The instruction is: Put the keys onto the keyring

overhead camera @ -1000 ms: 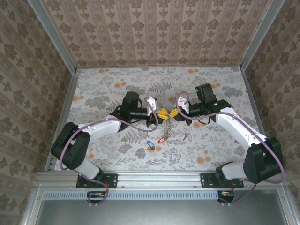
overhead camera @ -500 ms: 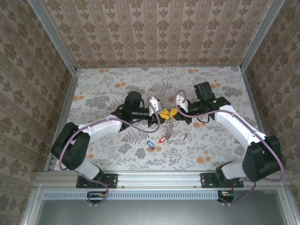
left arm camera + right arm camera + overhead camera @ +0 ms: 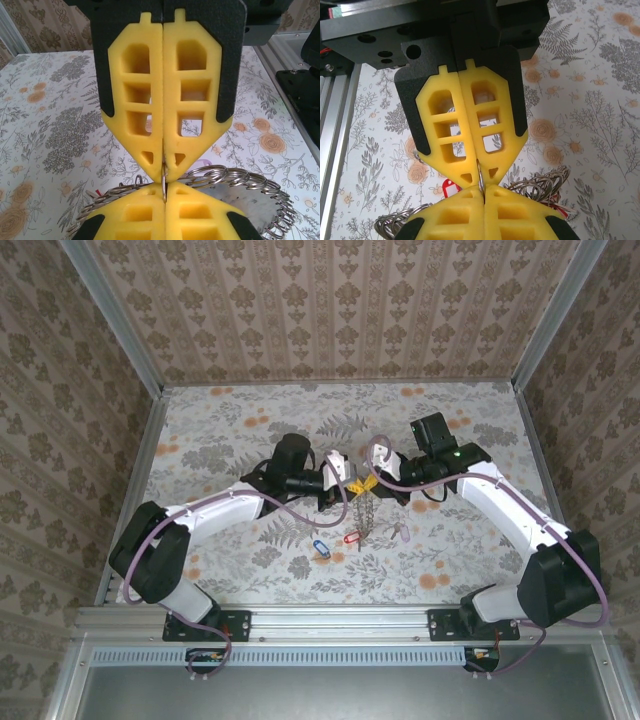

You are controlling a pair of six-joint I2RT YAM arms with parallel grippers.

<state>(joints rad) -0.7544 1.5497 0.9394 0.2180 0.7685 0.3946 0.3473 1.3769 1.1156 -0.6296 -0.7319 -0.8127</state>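
The keyring (image 3: 366, 512) is a chain of grey metal rings hanging below the two grippers over the middle of the table. My left gripper (image 3: 353, 483) and right gripper (image 3: 373, 483) meet tip to tip, and both are shut on one thin ring of it. In the left wrist view my left gripper (image 3: 164, 188) pinches that ring edge-on, with more of the keyring (image 3: 240, 176) curving off to the right. My right gripper (image 3: 483, 191) clamps the same ring. Loose keys lie on the table below: a blue one and a pale purple one (image 3: 400, 533); a red one hangs from the keyring.
The floral tabletop (image 3: 220, 440) is boxed in by patterned walls with metal rails along the left edge (image 3: 135, 490) and right edge (image 3: 545, 470). Purple cables loop over both arms.
My left gripper has shut on the ring. The hanging keyring has shifted slightly right. The right gripper stayed shut.
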